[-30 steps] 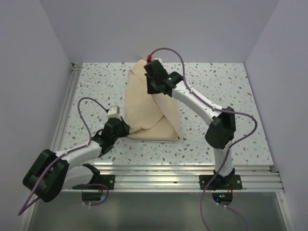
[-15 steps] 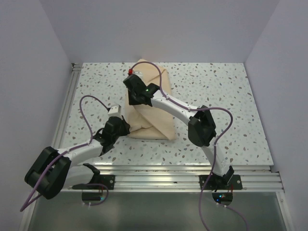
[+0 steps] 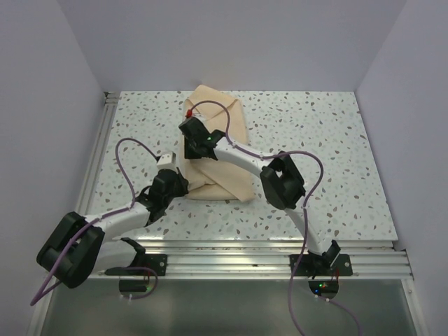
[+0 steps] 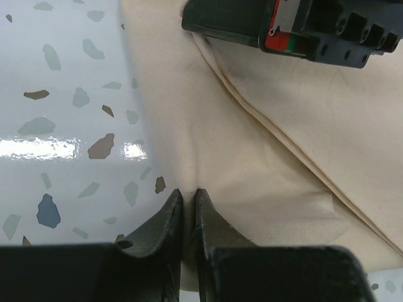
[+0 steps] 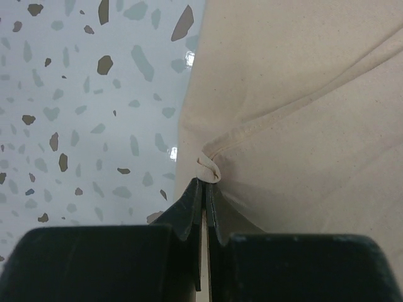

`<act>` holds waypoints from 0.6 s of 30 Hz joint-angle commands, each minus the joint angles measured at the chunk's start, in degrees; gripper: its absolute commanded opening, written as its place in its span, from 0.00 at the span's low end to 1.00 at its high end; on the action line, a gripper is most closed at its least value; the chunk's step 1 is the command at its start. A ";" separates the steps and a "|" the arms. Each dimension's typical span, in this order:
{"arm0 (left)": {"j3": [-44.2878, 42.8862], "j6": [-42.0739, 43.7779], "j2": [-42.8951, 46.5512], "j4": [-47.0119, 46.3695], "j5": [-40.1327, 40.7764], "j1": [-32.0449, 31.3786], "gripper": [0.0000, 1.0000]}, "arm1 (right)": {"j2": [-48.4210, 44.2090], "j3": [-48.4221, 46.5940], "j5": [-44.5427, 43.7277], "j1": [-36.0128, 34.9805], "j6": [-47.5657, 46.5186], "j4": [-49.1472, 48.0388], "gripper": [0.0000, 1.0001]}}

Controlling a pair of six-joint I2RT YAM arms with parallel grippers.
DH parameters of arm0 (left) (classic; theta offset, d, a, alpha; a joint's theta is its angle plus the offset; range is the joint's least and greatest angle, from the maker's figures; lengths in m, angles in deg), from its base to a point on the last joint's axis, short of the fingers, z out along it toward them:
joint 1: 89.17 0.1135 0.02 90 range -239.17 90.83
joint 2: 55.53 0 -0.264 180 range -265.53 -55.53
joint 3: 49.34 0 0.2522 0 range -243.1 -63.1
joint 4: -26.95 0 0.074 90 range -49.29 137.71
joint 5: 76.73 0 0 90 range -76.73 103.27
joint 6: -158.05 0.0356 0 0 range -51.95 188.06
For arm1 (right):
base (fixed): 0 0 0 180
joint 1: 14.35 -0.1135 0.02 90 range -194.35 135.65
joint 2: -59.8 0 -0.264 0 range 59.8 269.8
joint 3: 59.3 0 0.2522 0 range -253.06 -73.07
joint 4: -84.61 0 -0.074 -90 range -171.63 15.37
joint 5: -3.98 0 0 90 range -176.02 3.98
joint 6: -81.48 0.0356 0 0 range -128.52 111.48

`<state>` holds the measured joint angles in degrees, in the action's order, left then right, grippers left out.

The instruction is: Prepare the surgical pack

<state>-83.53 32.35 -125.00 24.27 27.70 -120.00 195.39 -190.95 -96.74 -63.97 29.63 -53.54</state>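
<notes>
White walls box in a speckled counter (image 3: 315,140). On it the beige wrap sheet (image 3: 227,115) lies as a folded bundle, its long axis running away from the arm bases. The left tool (image 4: 187,196) is clamped on the bundle's near-left border. Just beyond it, the right tool (image 5: 205,184) reaches across the bundle and is pinched shut on a hemmed flap corner. The bulk lies to the right of both tools, so this flap probably settles here.
</notes>
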 commanded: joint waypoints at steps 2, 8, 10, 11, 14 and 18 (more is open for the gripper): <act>-0.75 2.57 -1.46 1.06 -0.81 -0.37 0.06 | 0.99 -0.77 6.32 -0.82 3.51 -9.81 0.01; -0.15 -0.24 2.13 4.14 0.94 -0.28 0.33 | -0.84 -0.33 6.59 -0.74 2.55 -9.99 0.24; 0.47 -0.94 4.24 4.75 2.00 -0.28 0.40 | -1.99 -0.24 6.33 -0.56 2.02 -9.99 0.27; 0.56 -1.12 4.26 4.76 2.26 -0.37 0.42 | -2.43 -0.24 6.41 -0.47 1.84 -9.82 0.29; 0.47 -1.30 6.54 6.07 2.79 -0.28 0.45 | -4.18 -0.33 5.98 0.05 1.14 -9.38 0.37; 0.39 -1.12 9.53 7.66 2.79 -0.28 0.46 | -7.96 1.78 7.03 1.81 0.17 -8.85 0.39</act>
<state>-83.33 31.61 -117.68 30.06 29.14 -120.06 194.85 -190.16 -90.60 -63.93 31.01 -60.73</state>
